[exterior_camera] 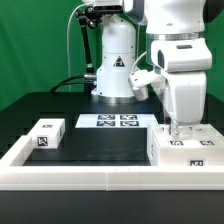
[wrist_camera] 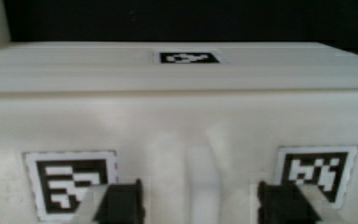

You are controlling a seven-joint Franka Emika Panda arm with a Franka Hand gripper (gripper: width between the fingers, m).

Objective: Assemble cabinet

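The cabinet's large white box (exterior_camera: pixel 186 148) stands at the exterior view's right, against the front rail, with tags on its faces. It fills the wrist view (wrist_camera: pixel 176 110), with one tag on the far face and one tag at each side near the fingers. My gripper (exterior_camera: pixel 180 129) points straight down, just over the box's top. In the wrist view the gripper (wrist_camera: pixel 197 203) is open, its dark fingertips (wrist_camera: pixel 119 203) only a little apart over the white surface, holding nothing. A smaller white block (exterior_camera: pixel 48 133) with tags lies at the exterior view's left.
The marker board (exterior_camera: pixel 112 121) lies flat mid-table in front of the robot base (exterior_camera: pixel 113 75). A long white rail (exterior_camera: pixel 100 175) edges the table's front and turns back along the left side. Black table surface (exterior_camera: pixel 110 143) lies between the block and the box.
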